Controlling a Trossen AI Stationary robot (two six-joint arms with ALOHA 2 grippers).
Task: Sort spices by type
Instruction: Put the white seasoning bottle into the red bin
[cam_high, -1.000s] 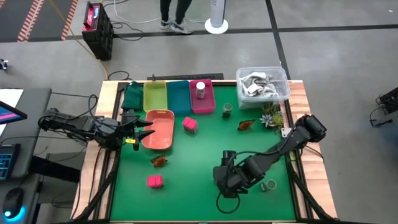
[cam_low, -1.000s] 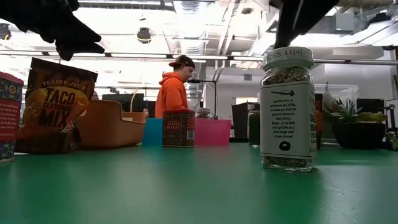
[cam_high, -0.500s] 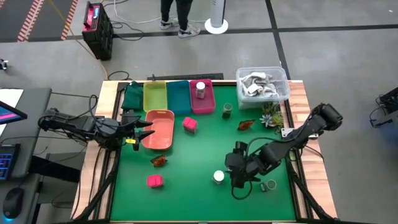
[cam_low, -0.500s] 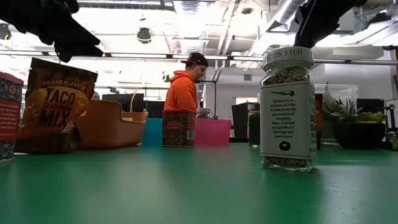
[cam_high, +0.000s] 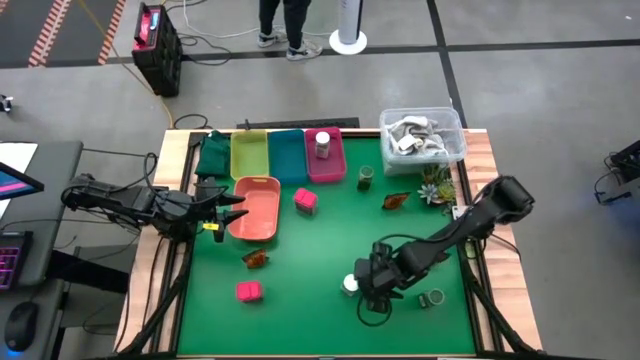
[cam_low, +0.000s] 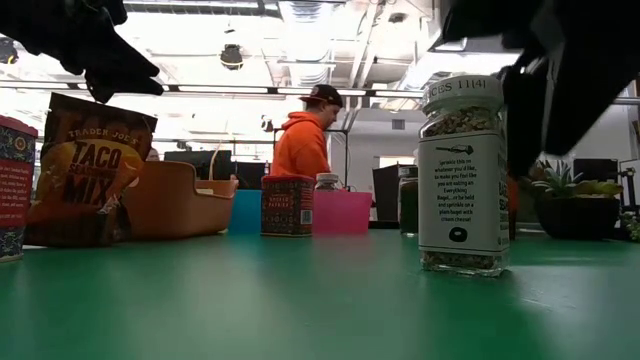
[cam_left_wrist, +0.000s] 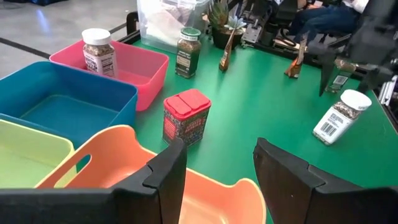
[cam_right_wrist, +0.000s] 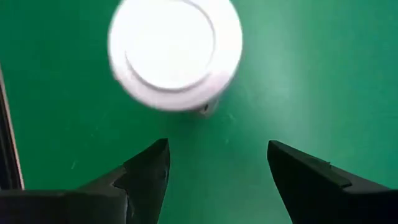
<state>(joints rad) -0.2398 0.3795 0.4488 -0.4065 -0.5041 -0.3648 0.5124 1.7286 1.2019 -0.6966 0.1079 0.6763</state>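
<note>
A white-capped jar (cam_high: 350, 284) stands upright on the green mat. My right gripper (cam_high: 366, 291) hovers open right next to it, pointing steeply down. In the right wrist view the white cap (cam_right_wrist: 175, 53) lies beyond the open gripper (cam_right_wrist: 217, 171), not between its fingers. In the low view one dark finger (cam_low: 535, 100) hangs beside the jar (cam_low: 462, 175). Two pink boxes (cam_high: 306, 200) (cam_high: 248, 291), three brown packets (cam_high: 257, 258) (cam_high: 396, 200) and a dark green jar (cam_high: 366, 178) sit on the mat. My left gripper (cam_high: 236, 206) waits open over the salmon tray (cam_high: 258, 215).
Yellow (cam_high: 249, 155), teal (cam_high: 285, 155) and magenta (cam_high: 327, 165) trays line the far edge; another white-capped jar (cam_high: 322, 145) stands in the magenta one. A clear tub (cam_high: 422, 135) and a small plant (cam_high: 435, 185) are at the far right. A small jar (cam_high: 433, 298) sits near my right gripper.
My right gripper first drew off toward the table's right edge, uncovering the white-capped jar. It then sank beside the jar while its wrist rolled. The jar has stayed where it was.
</note>
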